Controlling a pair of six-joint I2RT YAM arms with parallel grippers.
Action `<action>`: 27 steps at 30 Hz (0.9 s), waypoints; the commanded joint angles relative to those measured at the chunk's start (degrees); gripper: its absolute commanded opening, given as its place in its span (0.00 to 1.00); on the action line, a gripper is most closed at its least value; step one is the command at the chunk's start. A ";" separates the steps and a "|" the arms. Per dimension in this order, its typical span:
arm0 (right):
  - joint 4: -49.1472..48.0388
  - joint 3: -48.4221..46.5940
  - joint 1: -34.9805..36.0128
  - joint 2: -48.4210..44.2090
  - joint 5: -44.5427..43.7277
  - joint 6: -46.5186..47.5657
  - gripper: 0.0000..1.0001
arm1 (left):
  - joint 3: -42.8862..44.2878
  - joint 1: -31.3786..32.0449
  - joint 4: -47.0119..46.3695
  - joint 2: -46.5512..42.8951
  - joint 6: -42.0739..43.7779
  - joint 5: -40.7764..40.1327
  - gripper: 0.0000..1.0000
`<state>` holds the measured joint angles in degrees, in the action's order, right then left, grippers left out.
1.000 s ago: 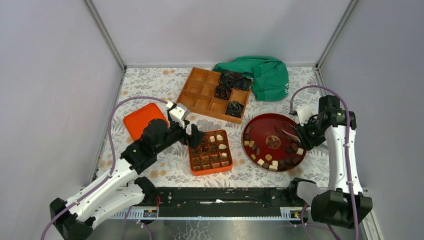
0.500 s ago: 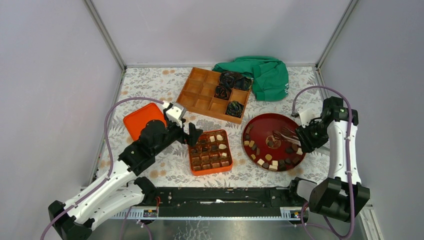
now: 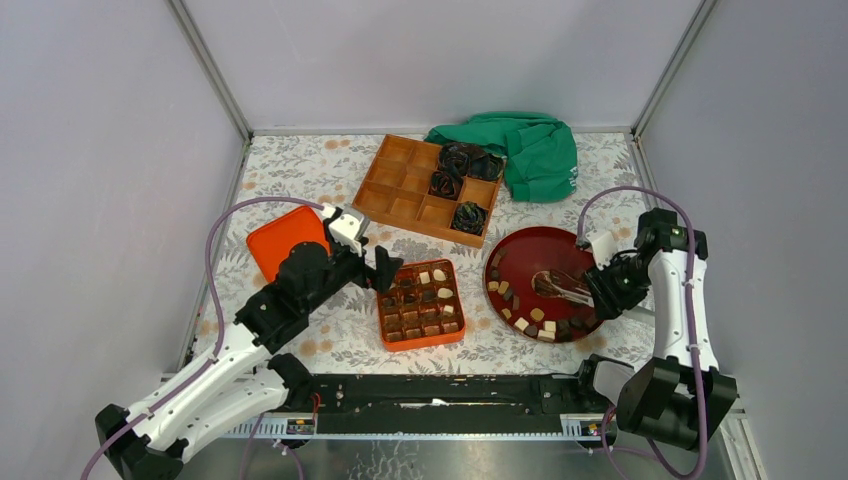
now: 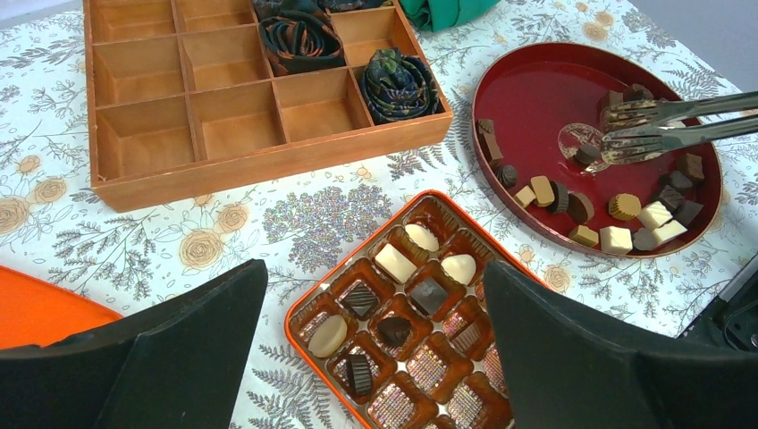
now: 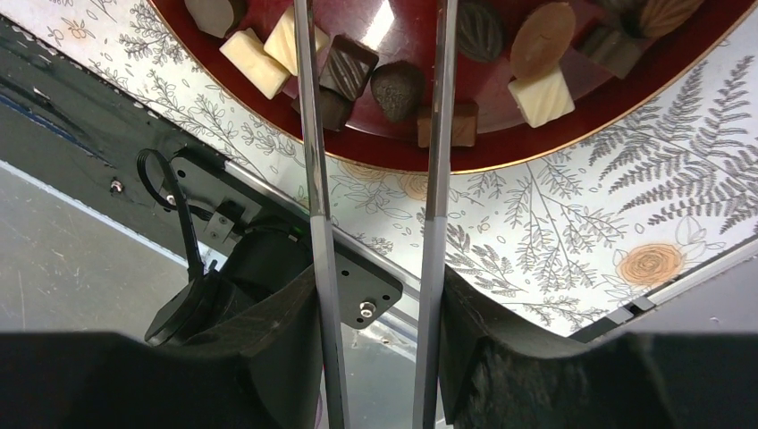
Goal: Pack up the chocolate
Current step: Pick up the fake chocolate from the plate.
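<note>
Left wrist view shows the left claw (image 4: 374, 273) wide open above chocolate (image 4: 428, 295) in the orange tray (image 3: 420, 343), more on the red plate (image 4: 536, 89) under tongs (image 4: 666, 125); right wrist view alone reveals the right claw (image 5: 380, 295) clamping them.

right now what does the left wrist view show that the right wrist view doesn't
Only the left wrist: the wooden box with black bundles, the orange tray with chocolates in some cells, the orange lid, and a corner of green cloth. Only the right wrist: the right end effector gripping the tongs by their handles, and the black rail at the table's near edge. Both: the red plate with more chocolates, the tongs, and the flowered tablecloth.
</note>
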<state>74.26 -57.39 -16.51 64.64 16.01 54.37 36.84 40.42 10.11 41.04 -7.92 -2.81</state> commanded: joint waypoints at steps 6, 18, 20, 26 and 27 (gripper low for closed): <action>-2.08 2.65 -0.01 -2.25 1.75 -0.79 0.49 | -0.52 -0.40 -2.34 -0.59 1.16 0.40 0.99; -4.83 4.19 0.25 -1.17 1.90 -2.25 0.45 | -0.54 -0.35 -2.43 -0.28 0.72 2.44 0.99; -4.54 4.30 0.42 -0.72 2.36 -2.25 0.44 | -0.54 -0.28 -2.53 -0.25 0.73 2.33 0.99; -5.35 5.41 1.25 -0.24 2.70 -3.04 0.41 | -0.54 -0.34 -2.48 0.19 0.54 2.54 0.99; -5.43 5.48 1.34 -0.10 2.62 -3.07 0.40 | -0.52 -0.36 -2.50 0.10 0.54 2.54 0.99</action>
<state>69.12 -52.05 -15.84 64.29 17.23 52.45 36.80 40.40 10.09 41.25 -7.94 -0.84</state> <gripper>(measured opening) 0.427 0.986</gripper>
